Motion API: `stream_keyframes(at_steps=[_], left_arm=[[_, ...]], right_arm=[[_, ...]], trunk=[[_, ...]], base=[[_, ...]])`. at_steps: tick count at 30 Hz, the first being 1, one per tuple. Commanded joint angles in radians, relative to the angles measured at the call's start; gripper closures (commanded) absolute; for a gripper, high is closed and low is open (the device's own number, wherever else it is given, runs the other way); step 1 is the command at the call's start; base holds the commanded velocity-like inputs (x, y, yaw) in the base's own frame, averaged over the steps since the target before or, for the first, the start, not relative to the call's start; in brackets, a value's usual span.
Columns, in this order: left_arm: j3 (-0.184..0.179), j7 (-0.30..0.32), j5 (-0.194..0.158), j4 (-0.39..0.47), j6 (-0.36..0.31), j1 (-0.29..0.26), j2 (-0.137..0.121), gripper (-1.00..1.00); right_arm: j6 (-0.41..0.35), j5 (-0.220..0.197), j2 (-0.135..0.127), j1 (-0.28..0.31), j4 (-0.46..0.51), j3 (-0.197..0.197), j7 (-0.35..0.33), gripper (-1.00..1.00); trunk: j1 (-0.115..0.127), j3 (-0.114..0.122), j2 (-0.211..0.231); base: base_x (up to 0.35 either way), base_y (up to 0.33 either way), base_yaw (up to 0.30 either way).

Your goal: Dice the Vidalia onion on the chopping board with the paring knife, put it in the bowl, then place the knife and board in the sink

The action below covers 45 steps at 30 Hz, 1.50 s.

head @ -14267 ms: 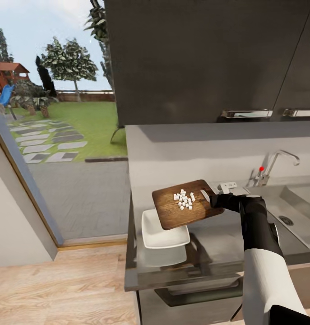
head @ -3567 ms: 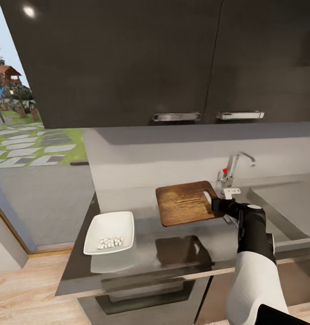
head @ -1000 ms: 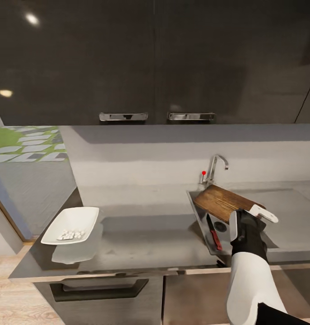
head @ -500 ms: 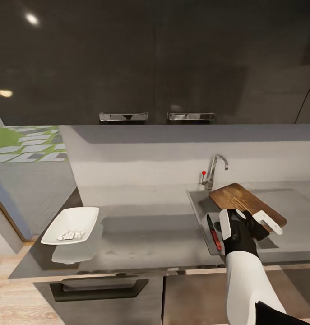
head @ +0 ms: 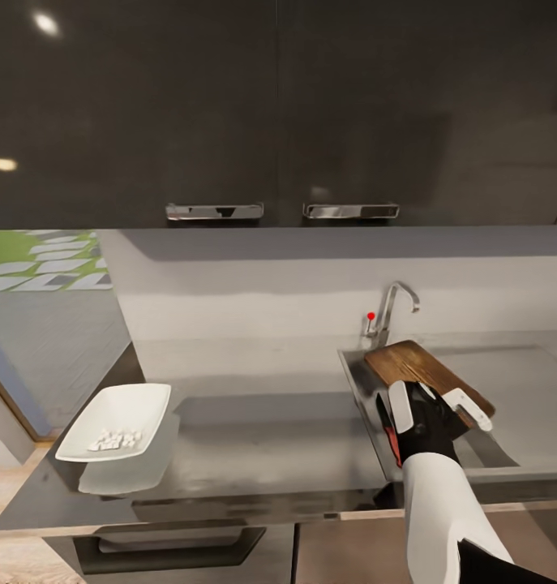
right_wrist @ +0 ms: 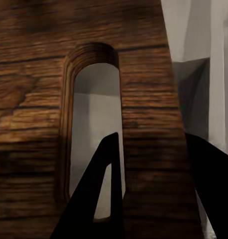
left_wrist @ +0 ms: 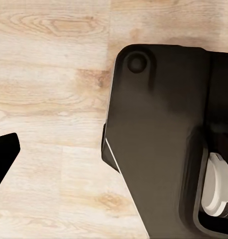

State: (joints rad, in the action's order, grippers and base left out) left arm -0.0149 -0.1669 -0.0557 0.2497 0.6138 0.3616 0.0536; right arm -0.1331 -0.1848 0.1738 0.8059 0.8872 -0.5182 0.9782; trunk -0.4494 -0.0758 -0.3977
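The dark brown chopping board (head: 420,367) is held tilted at the sink (head: 357,381), its far end near the tap. Its handle slot fills much of the right wrist view, the chopping board's edge strip between the fingers. My right gripper (head: 434,407) holds the board's near end, its black fingers (head: 400,405) on either side of the strip beside the slot. The paring knife (head: 390,438) with its red handle lies in the basin beside my wrist, partly hidden. White diced onion pieces (head: 112,440) lie in the white bowl (head: 136,399) on the countertop (head: 270,438). My left gripper hangs over the wooden floor with one dark fingertip (left_wrist: 4,154) far out to the side.
Dark wall cabinets (head: 278,105) hang low over the counter. The chrome tap (head: 396,300) with a red knob stands behind the basin. The drainboard (head: 521,389) stretches right of the sink. The robot's dark base (left_wrist: 164,139) stands on the wooden floor.
My right gripper still holds the chopping board and is lowering it into the sink. The hand pulled back slightly. The head view shifted a little.
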Motion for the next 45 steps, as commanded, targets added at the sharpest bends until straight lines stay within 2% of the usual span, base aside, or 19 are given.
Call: stream_keyframes(at_steps=[1,7,14,24,28,31,35,45], left_arm=[[-0.002,-0.001,-0.006,0.002,0.001,0.000,0.000,-1.00],[-0.002,-0.001,-0.006,0.002,0.001,0.000,0.000,-1.00],[-0.002,-0.001,-0.005,0.002,0.001,0.000,0.000,-1.00],[-0.002,-0.002,-0.006,0.002,0.000,0.000,0.000,-1.00],[-0.002,-0.002,-0.006,0.002,0.000,0.000,0.000,-1.00],[-0.002,-0.002,-0.006,0.002,0.000,0.000,0.000,-1.00],[-0.002,-0.002,-0.006,0.002,0.000,0.000,0.000,-1.00],[-0.002,-0.002,-0.006,0.002,0.000,0.000,0.000,-1.00]], right_arm=[[-0.010,-0.005,0.001,0.001,0.001,-0.002,0.002,1.00],[-0.008,-0.042,0.001,0.001,0.000,-0.003,0.002,1.00],[-0.006,-0.053,0.001,0.001,-0.001,-0.006,0.003,1.00],[0.001,-0.054,0.001,0.001,-0.002,-0.009,0.007,1.00],[0.040,-0.053,0.001,0.002,-0.015,-0.012,0.009,1.00],[0.067,-0.052,0.001,0.001,-0.029,-0.030,0.010,1.00],[0.076,-0.052,0.001,0.001,-0.034,-0.074,0.010,1.00],[0.078,-0.051,0.001,0.001,-0.039,-0.090,0.009,1.00]], trunk=[[-0.001,-0.004,-0.002],[-0.001,-0.013,-0.002],[-0.001,-0.024,-0.002],[-0.001,-0.040,-0.002],[-0.001,-0.046,-0.002],[-0.001,-0.051,-0.002],[-0.001,-0.058,-0.002],[-0.001,-0.074,-0.002]], base=[[0.006,0.000,0.000],[0.002,0.000,0.000],[0.009,0.000,0.000],[0.175,0.000,0.000],[0.023,0.000,0.000],[0.004,0.000,0.000],[0.001,0.000,0.000],[0.000,0.000,0.000]])
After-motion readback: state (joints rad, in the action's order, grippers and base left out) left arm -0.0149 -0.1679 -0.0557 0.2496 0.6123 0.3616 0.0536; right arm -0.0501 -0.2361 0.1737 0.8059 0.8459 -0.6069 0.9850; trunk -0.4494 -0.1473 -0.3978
